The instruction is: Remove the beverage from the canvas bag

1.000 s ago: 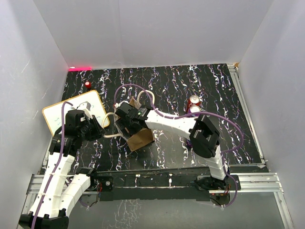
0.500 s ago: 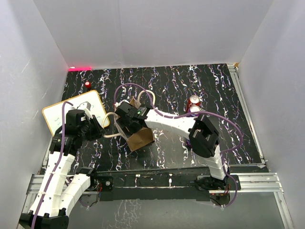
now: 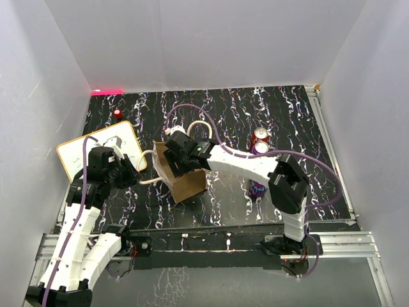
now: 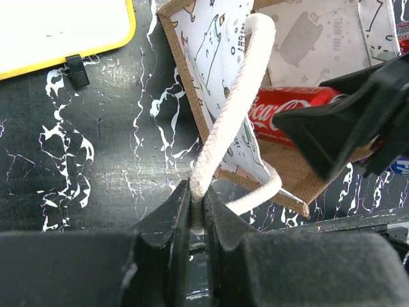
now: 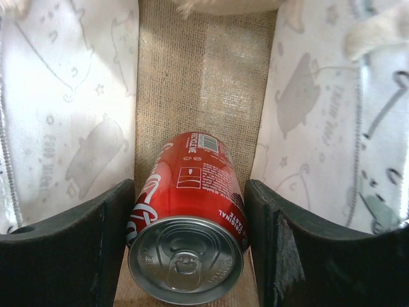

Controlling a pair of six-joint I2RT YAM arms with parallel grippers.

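Clamping lying can (image 5: pixel 188 211), lid toward bag (image 3: pixel 188 182) mouth: right gripper (image 5: pixel 190 185) | left gripper (image 4: pixel 197 204) pinching handle (image 4: pixel 230 109)

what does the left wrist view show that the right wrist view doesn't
Only left wrist: the left gripper pinching a cream handle of the canvas bag, a whiteboard corner, and the table. Only right wrist: the red can seen lid-first, on the burlap floor. Both: that can lying inside the bag, with the right gripper jaws on either side of it.

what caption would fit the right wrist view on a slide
Right gripper fingers flank a red cola can lying inside the canvas bag.
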